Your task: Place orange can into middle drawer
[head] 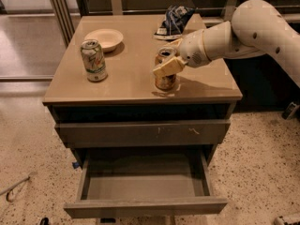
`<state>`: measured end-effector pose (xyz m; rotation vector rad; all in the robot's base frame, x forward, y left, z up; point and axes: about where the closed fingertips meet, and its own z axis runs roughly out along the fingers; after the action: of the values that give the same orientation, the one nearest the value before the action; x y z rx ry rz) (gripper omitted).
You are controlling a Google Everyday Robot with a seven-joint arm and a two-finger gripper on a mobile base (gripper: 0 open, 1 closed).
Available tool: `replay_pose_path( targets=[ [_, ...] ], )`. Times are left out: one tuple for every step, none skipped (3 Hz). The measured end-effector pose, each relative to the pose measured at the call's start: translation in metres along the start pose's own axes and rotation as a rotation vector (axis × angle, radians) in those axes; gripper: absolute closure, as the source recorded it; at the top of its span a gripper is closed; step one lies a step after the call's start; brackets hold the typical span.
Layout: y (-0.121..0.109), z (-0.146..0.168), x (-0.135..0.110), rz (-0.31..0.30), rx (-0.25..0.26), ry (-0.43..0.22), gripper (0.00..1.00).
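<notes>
The orange can (165, 82) stands upright on the cabinet top (131, 78), near its front right. My gripper (166, 59) reaches in from the right and straddles the can's upper half. One pale finger (168, 67) lies across the can's front and the other sits behind its silver top. The fingers are closing on the can, which still rests on the top. The middle drawer (145, 206) is pulled out below, with a plain front and a bare grey inside.
A green-and-white can (93, 60) stands at the left of the top, with a pale bowl (104, 38) behind it and a blue snack bag (174, 19) at the back. A shut drawer front with small pale scratches (145, 133) sits above the open drawer. The floor is speckled.
</notes>
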<state>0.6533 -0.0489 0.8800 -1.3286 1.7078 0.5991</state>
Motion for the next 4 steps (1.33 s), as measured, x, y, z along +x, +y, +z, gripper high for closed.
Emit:
replay_pose_path(
  targets=[
    [0.000,0.000,0.000,0.000,0.000,0.000,0.83],
    [0.004,-0.001,-0.003,-0.008,-0.006,-0.004,1.00],
    [0.031,-0.020,-0.012,-0.047,-0.025,-0.024,1.00],
    [0.081,-0.063,-0.024,-0.093,-0.065,-0.054,1.00]
  ],
)
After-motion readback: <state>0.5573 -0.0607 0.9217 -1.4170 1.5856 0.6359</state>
